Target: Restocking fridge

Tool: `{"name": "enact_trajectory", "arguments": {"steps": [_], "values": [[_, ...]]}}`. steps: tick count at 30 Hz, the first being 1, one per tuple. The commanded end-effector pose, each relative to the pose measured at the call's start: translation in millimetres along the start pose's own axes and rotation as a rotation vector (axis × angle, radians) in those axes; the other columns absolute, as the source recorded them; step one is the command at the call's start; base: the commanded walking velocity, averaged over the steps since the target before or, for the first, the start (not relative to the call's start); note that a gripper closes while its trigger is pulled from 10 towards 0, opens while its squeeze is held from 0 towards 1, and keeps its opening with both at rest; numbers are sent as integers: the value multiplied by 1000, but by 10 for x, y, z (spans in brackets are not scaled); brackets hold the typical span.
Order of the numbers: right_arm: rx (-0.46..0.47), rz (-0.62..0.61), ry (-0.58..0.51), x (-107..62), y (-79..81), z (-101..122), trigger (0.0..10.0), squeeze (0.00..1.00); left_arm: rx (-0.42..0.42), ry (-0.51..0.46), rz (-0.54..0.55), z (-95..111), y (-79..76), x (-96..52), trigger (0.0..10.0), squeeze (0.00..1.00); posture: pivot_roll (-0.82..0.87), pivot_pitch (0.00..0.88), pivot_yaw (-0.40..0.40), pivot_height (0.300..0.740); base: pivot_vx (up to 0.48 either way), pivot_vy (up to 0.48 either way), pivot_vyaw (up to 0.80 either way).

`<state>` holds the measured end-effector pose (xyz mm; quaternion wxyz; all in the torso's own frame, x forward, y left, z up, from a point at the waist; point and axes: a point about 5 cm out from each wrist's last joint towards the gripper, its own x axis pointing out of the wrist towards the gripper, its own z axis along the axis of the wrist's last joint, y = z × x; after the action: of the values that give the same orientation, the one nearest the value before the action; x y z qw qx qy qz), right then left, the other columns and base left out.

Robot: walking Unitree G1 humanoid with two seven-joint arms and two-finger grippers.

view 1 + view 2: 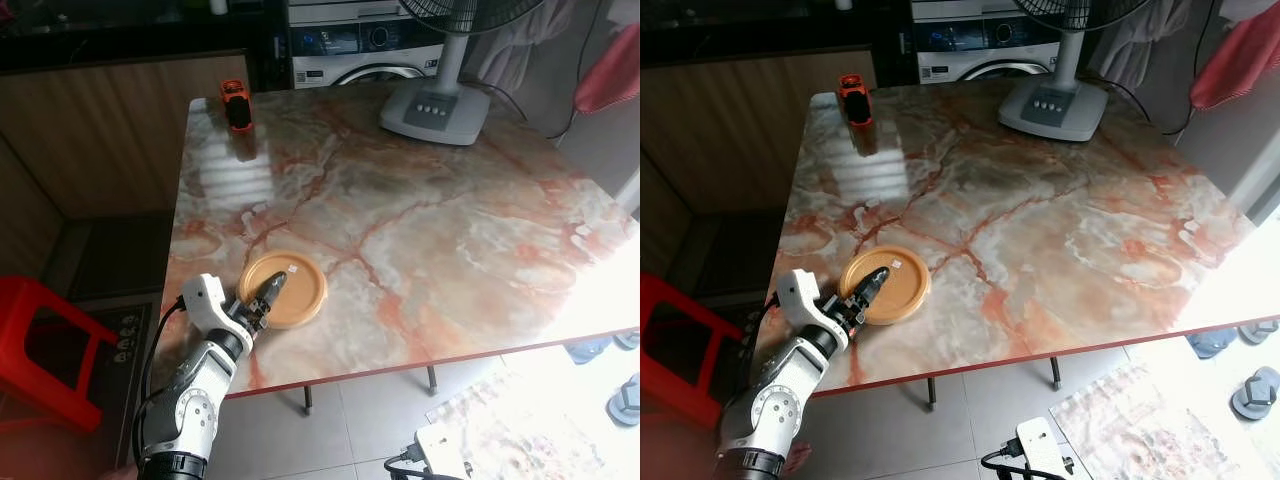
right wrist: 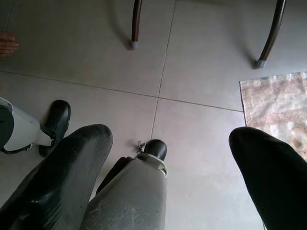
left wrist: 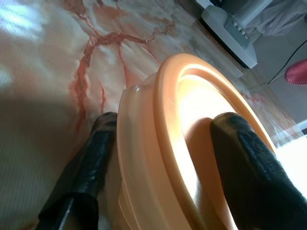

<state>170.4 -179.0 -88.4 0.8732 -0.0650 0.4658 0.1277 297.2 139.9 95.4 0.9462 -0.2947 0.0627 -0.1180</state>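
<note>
1. One plastic tub with an orange lid [image 1: 284, 289] is held near the front left corner of the marble table [image 1: 440, 240]; the left gripper [image 1: 266, 298] straddles its near rim.
2. Left wrist view: one black finger [image 3: 86, 172] sits outside the lid's rim, the other [image 3: 254, 167] over its inner face, so the pincer is gripping the tub between its lid and its bottom.
3. An orange-and-black object [image 1: 236, 105] stands at the table's far left corner, well apart from the lid.
4. A fan base [image 1: 435, 108] rests at the far edge of the table, with a washing machine [image 1: 360, 45] behind it.
5. A red stool [image 1: 45, 350] stands on the floor left of the table.
6. The right gripper [image 2: 168, 158] hangs over the tiled floor [image 2: 201, 72] with its fingers spread, near two table legs [image 2: 136, 24].
7. Sandals [image 1: 1240, 370] lie on the floor at the front right.
</note>
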Motion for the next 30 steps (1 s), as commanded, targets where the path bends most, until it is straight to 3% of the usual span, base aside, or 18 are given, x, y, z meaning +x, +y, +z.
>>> {"name": "enact_trajectory", "arguments": {"steps": [1,20,30], "values": [[-3,2,-1,1,8,-3,10000,0,20,39,48,-59,87,-23,0,0,58,66,3,740,0,0,0],[-8,-4,1,-5,-9,-10,10000,0,-4,-46,31,90,17,71,0,0,51,50,-7,740,0,0,0],[-2,-4,1,-8,-15,-17,10000,0,-53,-125,-17,204,-99,80,0,0,52,54,-15,740,0,0,0]]}}
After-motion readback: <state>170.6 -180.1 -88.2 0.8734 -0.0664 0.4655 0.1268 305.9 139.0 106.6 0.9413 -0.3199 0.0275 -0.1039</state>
